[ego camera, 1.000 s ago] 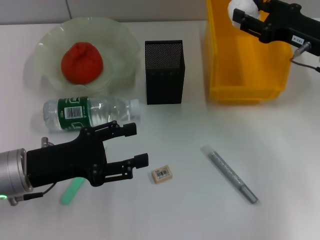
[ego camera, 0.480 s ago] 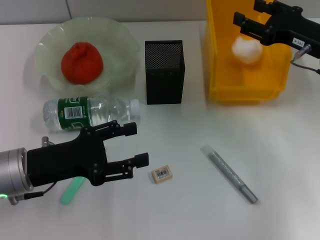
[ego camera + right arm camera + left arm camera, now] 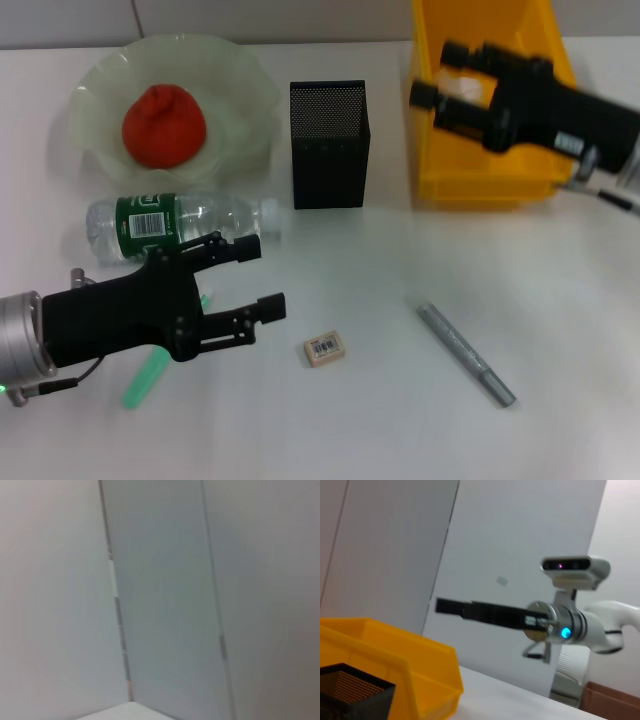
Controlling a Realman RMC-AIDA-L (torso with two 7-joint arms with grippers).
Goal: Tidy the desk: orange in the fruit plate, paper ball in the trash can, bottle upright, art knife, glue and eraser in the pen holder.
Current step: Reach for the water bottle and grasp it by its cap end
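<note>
Left gripper [image 3: 245,280] hangs with fingers spread, empty, just beside the lying bottle [image 3: 180,227]. Grab it mid-body, then tip its white cap up. Right gripper [image 3: 432,75], over the trash can [image 3: 490,185], looks released.

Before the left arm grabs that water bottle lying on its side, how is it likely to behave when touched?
The bottle lies on its side near the fruit plate, so a nudge would probably make its round body roll. Its clear, thin-looking plastic may flex under a firm squeeze. The left gripper hovers open beside it; a grasp around the green label seems safest.
</note>
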